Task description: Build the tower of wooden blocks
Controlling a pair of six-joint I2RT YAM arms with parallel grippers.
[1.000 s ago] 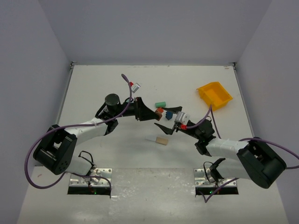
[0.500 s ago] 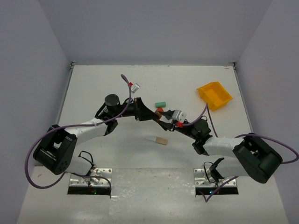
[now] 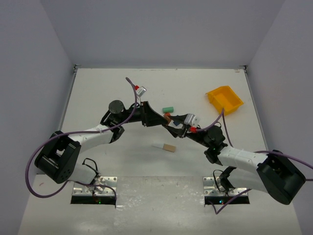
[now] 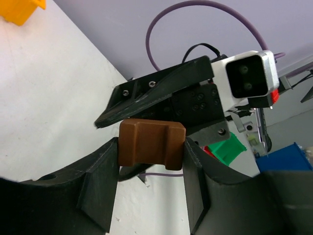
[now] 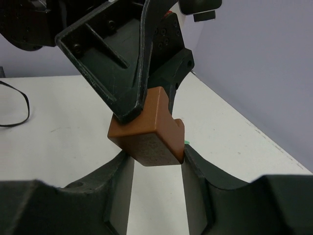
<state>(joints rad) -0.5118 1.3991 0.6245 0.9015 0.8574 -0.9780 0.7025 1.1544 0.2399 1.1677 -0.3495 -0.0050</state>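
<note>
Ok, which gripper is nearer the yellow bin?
Right, narrowly. The right gripper reaches in from the side of the yellow bin; the left gripper meets it tip to tip from the far side.

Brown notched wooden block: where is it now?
The brown block is mid-table in the top view, gripped by the left gripper, below the mint green wooden block.

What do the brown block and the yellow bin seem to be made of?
Brown block: probably wood under a smooth, matte brown paint; its lower end face looks slightly grainy and speckled.
Yellow bin: likely moulded plastic, judging from its even, bright colour and thin walls; too small here to judge its gloss.
</note>
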